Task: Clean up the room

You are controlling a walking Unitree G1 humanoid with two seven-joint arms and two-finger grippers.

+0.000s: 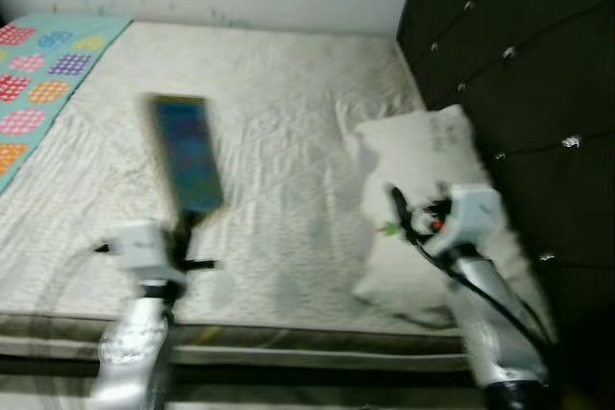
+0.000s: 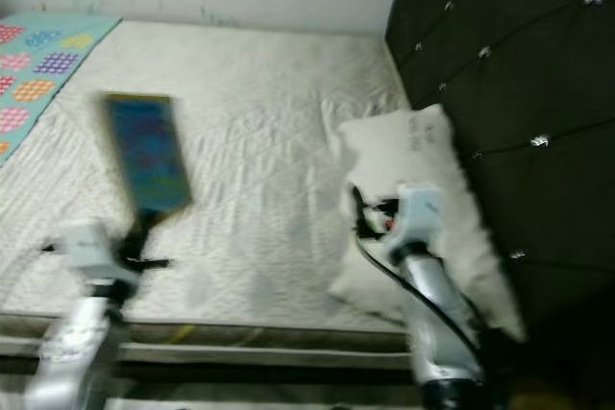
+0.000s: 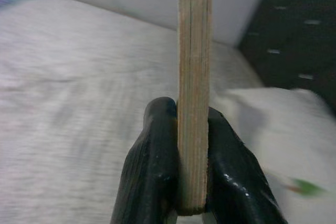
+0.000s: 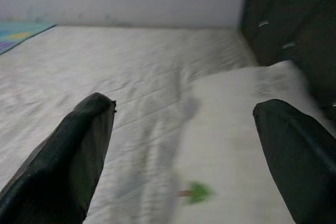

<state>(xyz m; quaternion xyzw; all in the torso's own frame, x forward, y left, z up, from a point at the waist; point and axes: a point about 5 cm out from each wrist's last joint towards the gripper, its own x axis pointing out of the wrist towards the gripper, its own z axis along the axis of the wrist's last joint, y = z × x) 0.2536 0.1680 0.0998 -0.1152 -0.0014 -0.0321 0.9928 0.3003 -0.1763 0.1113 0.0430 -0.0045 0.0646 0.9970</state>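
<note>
1. Left gripper: the fingers are clamped on the lower edge of a thin wooden board. The head views show the board's blue face, standing up and tilted over the bed. Gripping at the edge lets the slab be carried upright, clear of the mattress; my reading is that it is the item being cleared away.
2. Board, edge-on in the left wrist view: pale plywood layers sit squarely between the two fingers, a firm pinch by the look of it.
3. Right gripper: fingers spread wide and holding nothing, poised above the white pillow. It appears ready for a next pick rather than engaged.
4. Pillow: lies at the bed's right side, against the dark tufted headboard, its near corner reaching the mattress edge. A small green speck shows on it; it looks like a printed tree.
5. Patterned mat: turquoise with coloured patches, along the bed's far left edge.
6. Head views are blurred, suggesting the robot is in motion.
</note>
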